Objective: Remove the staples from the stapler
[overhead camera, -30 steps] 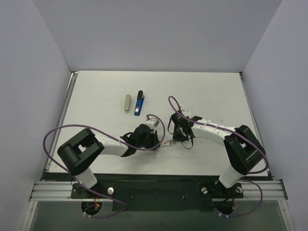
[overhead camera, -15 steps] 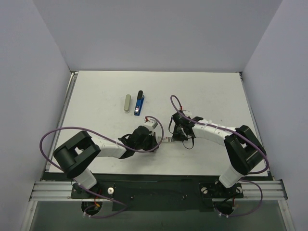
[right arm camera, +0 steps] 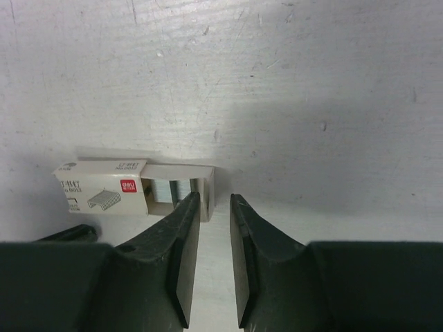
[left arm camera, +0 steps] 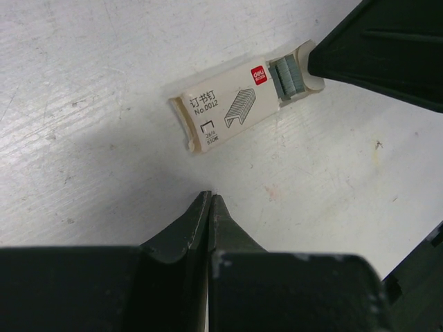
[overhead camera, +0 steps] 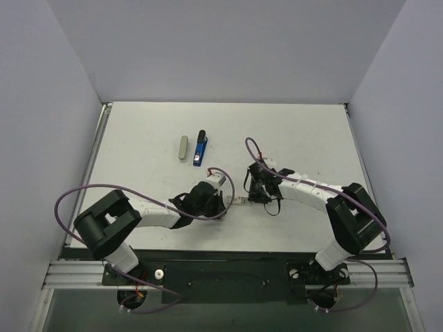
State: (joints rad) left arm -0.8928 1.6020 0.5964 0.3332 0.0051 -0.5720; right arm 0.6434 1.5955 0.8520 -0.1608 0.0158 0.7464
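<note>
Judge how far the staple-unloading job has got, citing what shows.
Done: staple box slid open, staples showing inside. In hand: right end effector, slightly open, sits at the box's open end; left end effector shut, empty. Left: unclear whether the stapler, lying apart, is emptied.

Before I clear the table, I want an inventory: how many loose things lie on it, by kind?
blue stapler: 1
grey oblong: 1
staple box: 1
Total: 3
</note>
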